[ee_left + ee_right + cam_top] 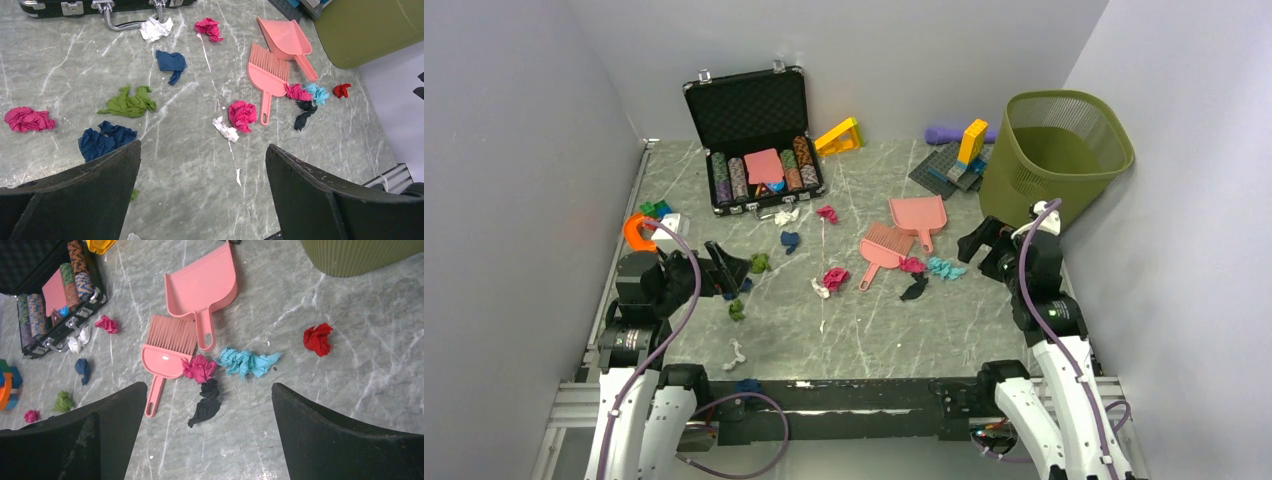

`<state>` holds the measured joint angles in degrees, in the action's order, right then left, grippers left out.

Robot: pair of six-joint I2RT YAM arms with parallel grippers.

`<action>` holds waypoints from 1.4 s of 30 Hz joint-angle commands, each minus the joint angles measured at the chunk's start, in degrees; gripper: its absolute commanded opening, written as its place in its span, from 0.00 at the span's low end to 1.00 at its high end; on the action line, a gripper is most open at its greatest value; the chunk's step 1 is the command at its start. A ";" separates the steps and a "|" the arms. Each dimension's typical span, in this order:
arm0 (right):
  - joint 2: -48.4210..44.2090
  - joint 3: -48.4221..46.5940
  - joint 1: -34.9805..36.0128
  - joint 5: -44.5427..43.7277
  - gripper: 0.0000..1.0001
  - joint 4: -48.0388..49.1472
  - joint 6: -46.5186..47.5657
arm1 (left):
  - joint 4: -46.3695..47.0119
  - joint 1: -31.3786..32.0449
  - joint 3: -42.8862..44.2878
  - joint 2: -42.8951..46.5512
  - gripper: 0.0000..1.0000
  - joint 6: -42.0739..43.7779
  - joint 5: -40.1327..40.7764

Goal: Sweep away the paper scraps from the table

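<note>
The left tool [202,150] hangs over the bench [190,200], its two dark fingers spread wide with nothing between them. In its wrist view the paper scraps [242,115] lie loose ahead of it: a navy wad [105,141] just off the left finger, a green wad [129,102] above that, and a magenta wad [27,120] at the left edge. Another magenta piece touches a white one at mid-frame.

The right tool [209,387] is likewise spread and empty. Just ahead of it in its wrist view, three scraps bunch together beside the head of a pink brush [162,359] — a magenta scrap [198,368], a teal scrap [245,362] and a black scrap [207,402]. A red scrap [317,339] sits apart at the right. A pink dustpan [205,285] lies above the brush, its handle alongside the bristles.

In the top view the scraps are strewn across the middle of the bench — an open black case [749,110] holding poker chips stands at upper left, a green bin [1024,190] at upper right.
</note>
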<state>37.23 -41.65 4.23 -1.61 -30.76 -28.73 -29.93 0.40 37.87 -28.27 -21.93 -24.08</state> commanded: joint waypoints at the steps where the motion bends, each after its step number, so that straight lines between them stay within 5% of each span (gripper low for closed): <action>1: -0.49 -0.53 -0.08 -2.46 1.00 -1.23 -0.47 | -0.07 -0.23 2.65 0.32 0.98 0.22 1.63; 12: 0.90 -0.04 -0.09 -1.38 1.00 -0.56 -0.71 | -2.43 -0.23 2.82 -6.42 0.98 -2.10 5.32; 18: 2.92 -0.34 -0.02 1.86 0.98 0.99 0.01 | 1.19 -0.23 4.23 -18.98 0.99 -0.66 -9.64; 21: 7.40 -1.95 1.53 2.90 0.99 0.80 -0.42 | 5.60 3.23 3.13 -19.16 0.98 -2.50 -7.79; 26: 13.88 -4.19 15.59 -10.07 0.96 1.02 -5.95 | 7.56 12.30 4.65 -19.16 0.98 -3.83 2.06; 35: 30.74 -9.00 37.78 -30.98 0.84 2.41 -29.46 | 5.75 13.26 5.14 -14.30 0.98 -3.58 9.37; 42: 49.80 -24.25 42.23 -36.65 0.75 -9.76 -37.79 | 2.58 13.22 5.18 -7.87 0.98 -1.89 12.34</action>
<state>80.20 -57.76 46.22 -31.44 -33.54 -58.98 -25.23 13.47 41.10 -38.37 -25.06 -15.09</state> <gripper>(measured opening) 0.763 0.985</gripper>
